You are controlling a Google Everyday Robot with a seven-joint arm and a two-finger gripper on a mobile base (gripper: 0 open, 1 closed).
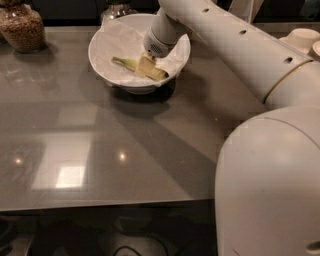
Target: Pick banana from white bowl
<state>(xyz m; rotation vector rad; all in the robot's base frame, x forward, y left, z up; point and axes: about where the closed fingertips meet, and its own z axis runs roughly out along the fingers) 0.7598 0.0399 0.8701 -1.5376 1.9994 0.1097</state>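
The white bowl [100, 46], lined with crumpled white paper, stands at the back of the grey table. The slender yellow-green banana [125, 62] lies across the bowl's middle, greenish stem end to the left. My gripper [145, 65] reaches down into the bowl from the upper right and sits on the banana's middle, covering part of it. The white arm [235, 45] crosses above the bowl's right rim.
A glass jar with brown contents [22, 29] stands at the back left. Another glass jar [115, 7] is behind the bowl. Stacked cream dishes [304, 37] sit at the far right. My white body [270, 190] fills the lower right, over the table's [125, 150] front edge.
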